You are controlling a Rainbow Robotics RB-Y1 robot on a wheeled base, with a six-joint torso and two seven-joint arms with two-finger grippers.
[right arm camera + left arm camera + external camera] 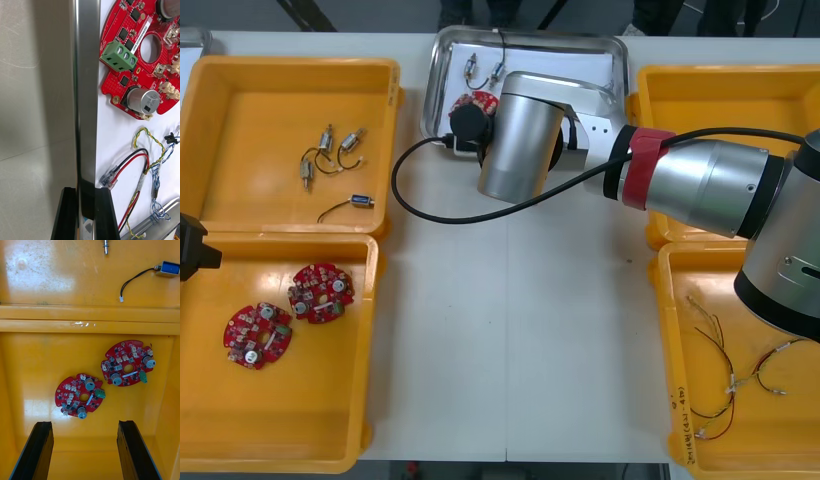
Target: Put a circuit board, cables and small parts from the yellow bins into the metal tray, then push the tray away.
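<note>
Right pincer: the right pincer (87,195) is clamped on the rim of the shiny rectangular metal tray (620,60) on its near side. One black finger is outside the wall and the other inside.
Left pincer: the left pincer (84,423) hangs open and idle, its fingers well apart, over the near left yellow plastic bin (330,440).
In the tray: a round red circuit board (112,80) lies on the white floor just beside the gripped rim. Next to it lie a red and black cable (131,159), a twisted yellow and green cable (150,140) and a twisted blue and white cable (162,176). Two small metal parts (472,68) sit toward the far side.
Done: loading looks complete, since a board, cables and parts are all in the tray.
Left to do: let go of the tray and back off.
Around: two spare red boards (127,362) lie in the near left bin. Wired small parts (330,150) are in the far left yellow bin (240,80), and thin loose cables (730,380) in the near right yellow bin (670,300).
In the way: yellow bins stand close on both sides of the tray. Its far rim is already near the far edge of the light bench (510,330), so there seems little room for any further push.
</note>
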